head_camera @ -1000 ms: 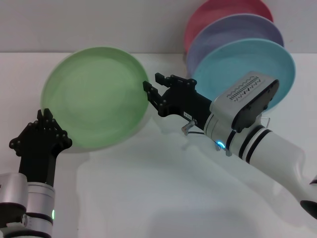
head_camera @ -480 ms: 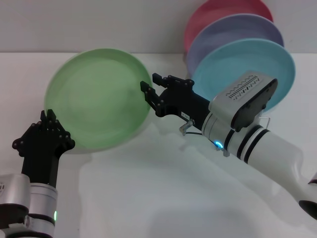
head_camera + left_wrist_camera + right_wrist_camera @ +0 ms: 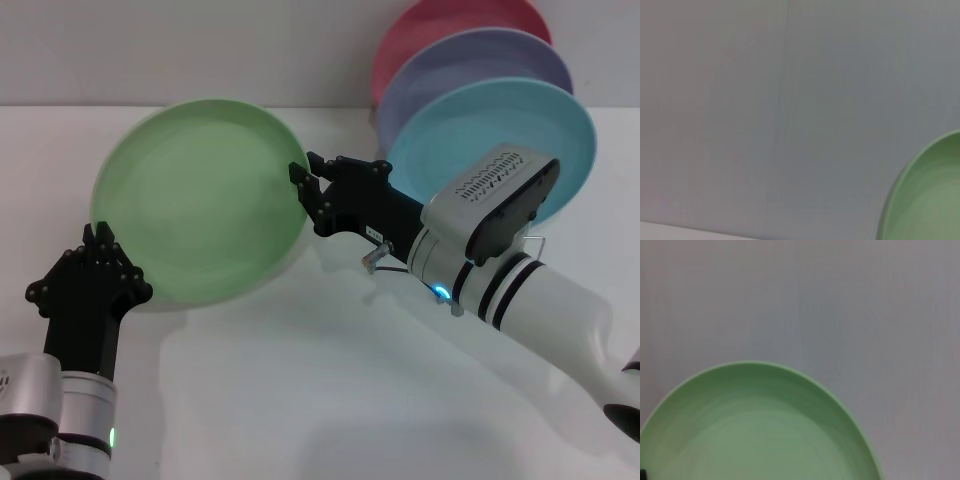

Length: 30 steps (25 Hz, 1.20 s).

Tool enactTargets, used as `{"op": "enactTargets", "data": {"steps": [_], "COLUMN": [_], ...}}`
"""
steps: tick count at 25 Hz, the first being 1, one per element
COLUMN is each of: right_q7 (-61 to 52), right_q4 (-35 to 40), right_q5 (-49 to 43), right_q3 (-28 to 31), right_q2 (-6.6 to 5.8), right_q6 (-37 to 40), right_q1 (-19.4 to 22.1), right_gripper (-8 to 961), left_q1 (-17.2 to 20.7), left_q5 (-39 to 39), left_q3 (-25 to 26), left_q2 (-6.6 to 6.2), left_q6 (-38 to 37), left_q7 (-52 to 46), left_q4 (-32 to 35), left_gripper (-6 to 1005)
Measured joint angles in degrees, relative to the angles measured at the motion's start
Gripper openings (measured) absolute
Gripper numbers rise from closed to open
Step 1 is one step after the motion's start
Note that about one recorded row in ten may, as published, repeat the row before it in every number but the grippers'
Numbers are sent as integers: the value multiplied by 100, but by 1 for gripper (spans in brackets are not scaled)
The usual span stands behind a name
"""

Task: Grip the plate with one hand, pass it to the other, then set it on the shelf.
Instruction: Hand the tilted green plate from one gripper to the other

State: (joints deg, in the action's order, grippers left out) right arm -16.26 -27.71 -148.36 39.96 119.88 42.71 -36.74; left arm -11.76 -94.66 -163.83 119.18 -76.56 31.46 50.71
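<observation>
nearest, left claw clamped on the lower edge of the light green plate, held tilted above the worktop. farther, right claw at the opposite rim, fingers apart. could drop if released before that closes.

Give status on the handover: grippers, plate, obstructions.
Left gripper at green plate's lower-left rim. Right gripper at its right rim. Plate held up, tilted, off the table. Right gripper between plate and stacked plates.
</observation>
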Motion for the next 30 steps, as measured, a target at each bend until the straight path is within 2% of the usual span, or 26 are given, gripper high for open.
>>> {"op": "enactTargets", "data": {"steps": [2, 7, 26, 30], "right_q7": [0, 0, 43, 45], "right_q4": [2, 25, 36, 48], "right_q5": [0, 0, 0, 0], "right_q3": [0, 29, 27, 41], "right_q2": [0, 0, 0, 0], "right_q6": [0, 0, 0, 1], "right_q1": [0, 1, -31, -35], "right_gripper": [292, 183, 186, 144], "left_q1": [3, 11, -10, -18], "left_q5": [0, 0, 35, 28], "left_q3": [0, 0, 1, 1], "left_q2": [0, 0, 0, 0], "left_q6": [0, 0, 29, 36], "left_q7": [0, 0, 0, 0], "left_q4": [0, 0, -1, -9], "left_gripper": [34, 34, 34, 34]}}
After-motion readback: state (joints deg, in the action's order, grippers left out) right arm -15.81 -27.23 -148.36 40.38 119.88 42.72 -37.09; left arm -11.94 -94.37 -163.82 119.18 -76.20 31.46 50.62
